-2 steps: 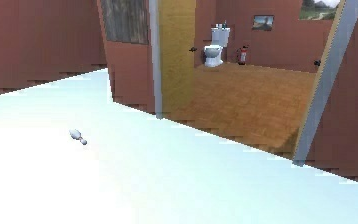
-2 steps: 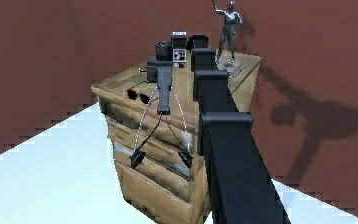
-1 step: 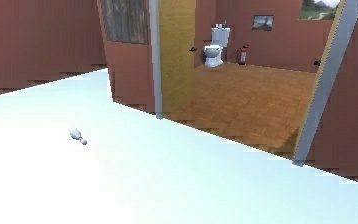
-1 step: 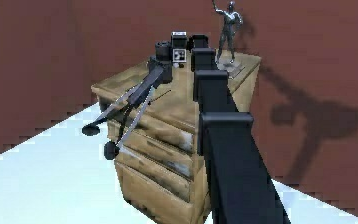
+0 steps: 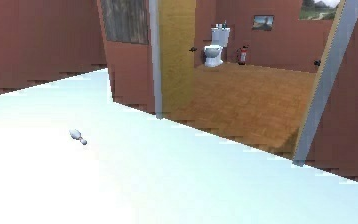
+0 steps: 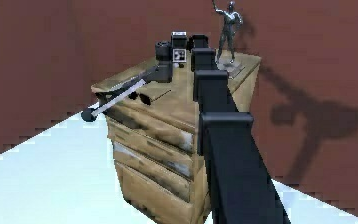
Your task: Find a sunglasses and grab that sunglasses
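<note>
Dresser point(image 6: 152, 160): weathered plank wood with drawer fronts, against a dull red wall. Sunglasses point(image 6: 144, 98): small, dark, flat on its top beside the gripper's grey finger point(image 6: 112, 103). Probably light, stiff and scratch-prone, best taken at the bridge. End effector point(image 6: 159, 68) near; whether it grasps anything cannot be told. Dark statue point(image 6: 227, 35) at the far corner.

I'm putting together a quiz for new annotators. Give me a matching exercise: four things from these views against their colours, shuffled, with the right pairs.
Things:
1. toilet
2. fire extinguisher
3. statue
4. dresser

Colours:
A. grey
B. brown wood
C. white
D. red

Pairs: 1-C; 2-D; 3-A; 4-B
</note>
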Motion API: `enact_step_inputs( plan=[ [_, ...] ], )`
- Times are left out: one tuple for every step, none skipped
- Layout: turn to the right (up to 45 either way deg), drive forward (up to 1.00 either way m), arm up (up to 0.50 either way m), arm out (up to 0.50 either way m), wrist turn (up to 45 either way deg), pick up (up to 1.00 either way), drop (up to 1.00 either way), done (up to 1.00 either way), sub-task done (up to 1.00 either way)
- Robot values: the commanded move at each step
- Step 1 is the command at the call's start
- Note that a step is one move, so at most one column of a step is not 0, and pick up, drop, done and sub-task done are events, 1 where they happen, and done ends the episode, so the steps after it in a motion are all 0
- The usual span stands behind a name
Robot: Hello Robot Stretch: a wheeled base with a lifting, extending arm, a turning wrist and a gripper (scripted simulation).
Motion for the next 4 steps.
enact_step_inputs(
  plan=[
    [0.0, 0.00, 0.00, 0.00, 45.0, 0.00, 0.00, 0.00, 0.00],
    [0.0, 0.00, 0.00, 0.00, 24.0, 0.00, 0.00, 0.00, 0.00],
    [0.0, 0.00, -0.06, 0.00, 0.0, 0.00, 0.00, 0.00, 0.00],
    [0.0, 0.00, 0.00, 0.00, 0.0, 1.00, 0.00, 0.00, 0.00]
  ],
)
